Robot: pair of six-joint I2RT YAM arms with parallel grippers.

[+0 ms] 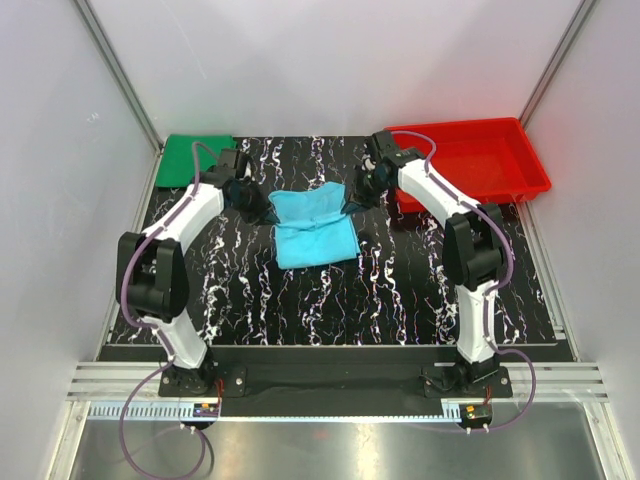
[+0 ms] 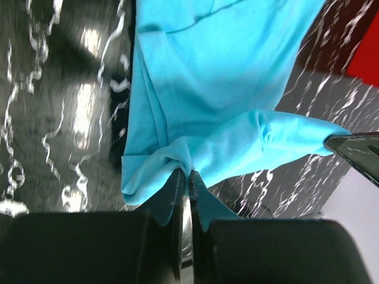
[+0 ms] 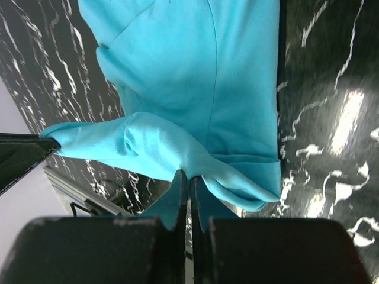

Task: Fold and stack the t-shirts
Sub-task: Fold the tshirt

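Observation:
A light cyan-blue t-shirt (image 1: 312,225) lies partly folded in the middle of the black marbled table. Its middle is lifted and stretched between both grippers. At the shirt's left side my left gripper (image 1: 268,210) is shut on the cloth; the left wrist view shows the blue fabric (image 2: 201,106) bunched between the pads (image 2: 176,183). My right gripper (image 1: 352,197) is shut on the right side, its tips pinching the blue cloth (image 3: 195,89) in the right wrist view. A dark green t-shirt (image 1: 194,157) lies flat and folded at the table's far left corner.
A red plastic tray (image 1: 470,160) stands at the far right, just beyond the right arm. White walls with metal posts close in the table on three sides. Both arm bases stand on the near edge rail (image 1: 330,380).

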